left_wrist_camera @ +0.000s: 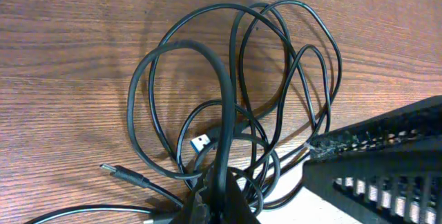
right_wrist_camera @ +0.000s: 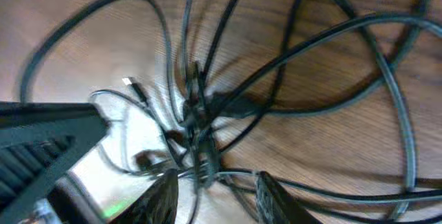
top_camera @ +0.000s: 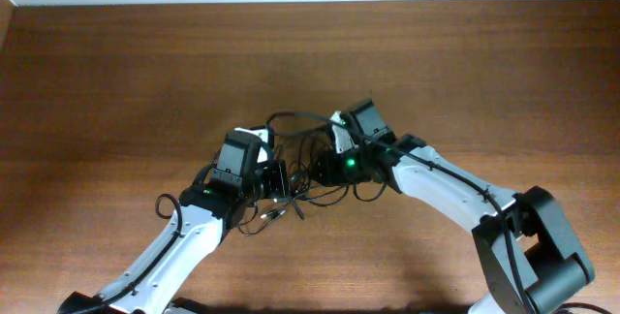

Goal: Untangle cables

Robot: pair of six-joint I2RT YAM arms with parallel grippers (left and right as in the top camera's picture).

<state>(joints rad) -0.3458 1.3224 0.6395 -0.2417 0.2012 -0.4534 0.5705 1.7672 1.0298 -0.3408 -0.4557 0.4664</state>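
The cables [top_camera: 308, 186] are thin black cords in one tangled heap at the table's middle, between my two grippers. In the left wrist view the cables [left_wrist_camera: 228, 86] form overlapping loops, with a blue-tipped USB plug [left_wrist_camera: 200, 142] and a slim plug [left_wrist_camera: 114, 171] lying on the wood. My left gripper [top_camera: 277, 178] [left_wrist_camera: 221, 200] is shut on one thick cable strand that rises from its jaws. My right gripper [top_camera: 329, 157] [right_wrist_camera: 217, 191] is open over the knot of cables [right_wrist_camera: 204, 124], with strands running between its fingers. The right wrist view is blurred.
The brown wooden table [top_camera: 145, 62] stretches around the heap. The two arms nearly touch: the right gripper's body [left_wrist_camera: 376, 169] fills the left wrist view's lower right, and the left arm [right_wrist_camera: 41, 137] fills the right wrist view's left. A pale wall edges the far side.
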